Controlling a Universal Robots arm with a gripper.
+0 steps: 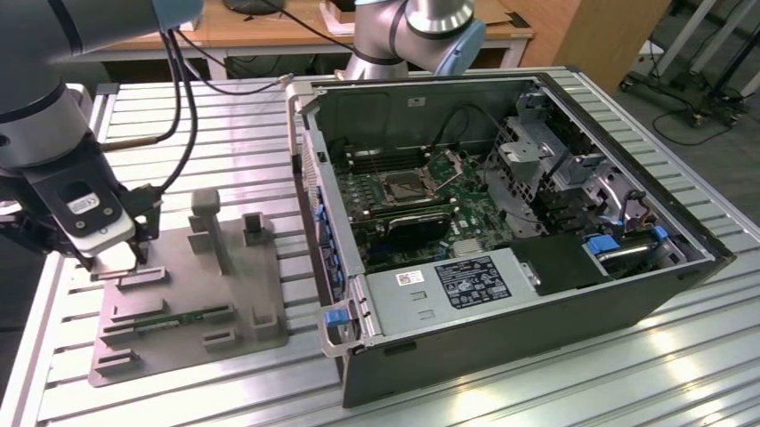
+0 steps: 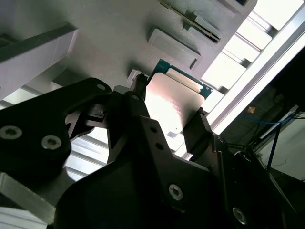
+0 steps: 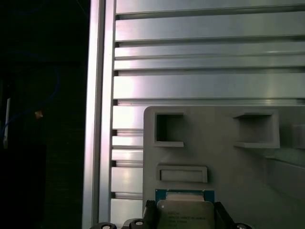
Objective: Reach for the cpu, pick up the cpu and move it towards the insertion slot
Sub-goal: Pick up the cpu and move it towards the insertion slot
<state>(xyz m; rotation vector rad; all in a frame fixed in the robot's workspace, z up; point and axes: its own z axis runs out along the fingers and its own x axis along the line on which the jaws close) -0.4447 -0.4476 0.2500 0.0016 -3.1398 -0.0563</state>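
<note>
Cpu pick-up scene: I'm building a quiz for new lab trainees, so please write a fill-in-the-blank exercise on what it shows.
In the exterior view the gripper hangs at the view's ____ side.
Beneath the cpu is a fixture coloured ____.
The insertion slot sits ____ the open computer case.
Missing words: left; grey; inside.

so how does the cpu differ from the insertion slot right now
Place: the cpu is held above the grey fixture plate on the exterior view's left, in the gripper's fingers; the insertion slot sits inside the open computer case. Look: the cpu has a plain silvery top, the insertion slot a dark centre in a metal frame. Shared: both are square.
</note>
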